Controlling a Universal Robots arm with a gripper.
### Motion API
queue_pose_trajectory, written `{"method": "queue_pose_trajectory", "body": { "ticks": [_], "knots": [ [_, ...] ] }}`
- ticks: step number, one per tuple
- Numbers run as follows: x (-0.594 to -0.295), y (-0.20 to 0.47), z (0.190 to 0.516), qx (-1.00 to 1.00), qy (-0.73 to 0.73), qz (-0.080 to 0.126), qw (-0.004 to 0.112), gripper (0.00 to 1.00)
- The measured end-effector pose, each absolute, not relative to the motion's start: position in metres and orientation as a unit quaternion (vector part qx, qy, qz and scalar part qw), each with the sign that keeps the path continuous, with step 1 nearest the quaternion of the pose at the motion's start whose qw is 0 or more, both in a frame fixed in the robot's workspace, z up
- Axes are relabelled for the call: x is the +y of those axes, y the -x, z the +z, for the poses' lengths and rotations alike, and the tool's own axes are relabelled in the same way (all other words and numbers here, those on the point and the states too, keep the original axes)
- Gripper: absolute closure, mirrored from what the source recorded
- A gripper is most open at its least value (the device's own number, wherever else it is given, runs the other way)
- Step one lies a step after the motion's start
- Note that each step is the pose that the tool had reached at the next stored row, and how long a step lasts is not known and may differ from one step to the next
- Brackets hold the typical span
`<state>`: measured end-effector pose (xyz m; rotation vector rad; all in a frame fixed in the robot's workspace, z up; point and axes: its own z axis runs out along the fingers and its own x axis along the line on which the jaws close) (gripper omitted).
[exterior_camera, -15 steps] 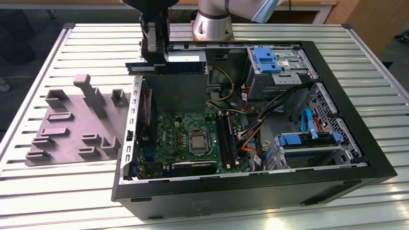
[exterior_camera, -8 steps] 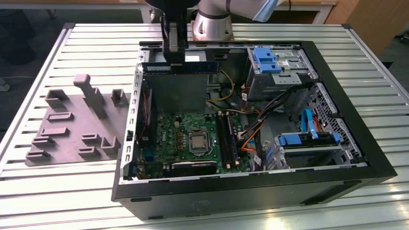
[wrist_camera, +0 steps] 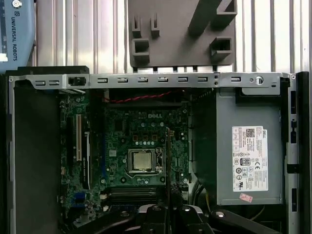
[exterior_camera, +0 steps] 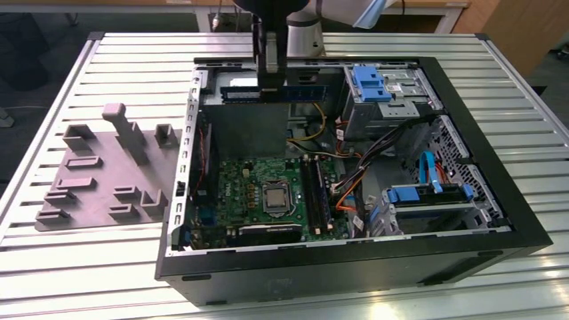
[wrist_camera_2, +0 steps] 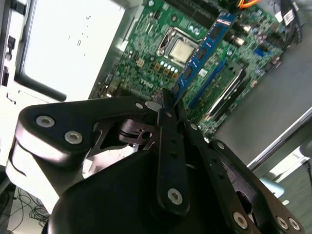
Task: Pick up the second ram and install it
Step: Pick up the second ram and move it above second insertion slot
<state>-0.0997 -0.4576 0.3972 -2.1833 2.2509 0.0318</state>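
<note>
Ribbed metal table; end effector clamps flat ram.

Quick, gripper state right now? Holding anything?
Gripper: shut on the second ram, held above the open computer case.

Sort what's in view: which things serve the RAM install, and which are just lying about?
In use: hand gripping the second ram; motherboard; black slots.
Lying about: grey fixture plate; blue drive brackets; power supply.
</note>
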Motion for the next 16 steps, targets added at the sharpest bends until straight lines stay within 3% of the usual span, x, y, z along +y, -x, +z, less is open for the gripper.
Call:
{"method": "queue_pose_trajectory", "body": {
  "ticks": [16],
  "knots": [
    [-0.458, 0.061, 0.396, 0.718, 0.696, 0.01, 0.003, 0.86]
  ]
}}
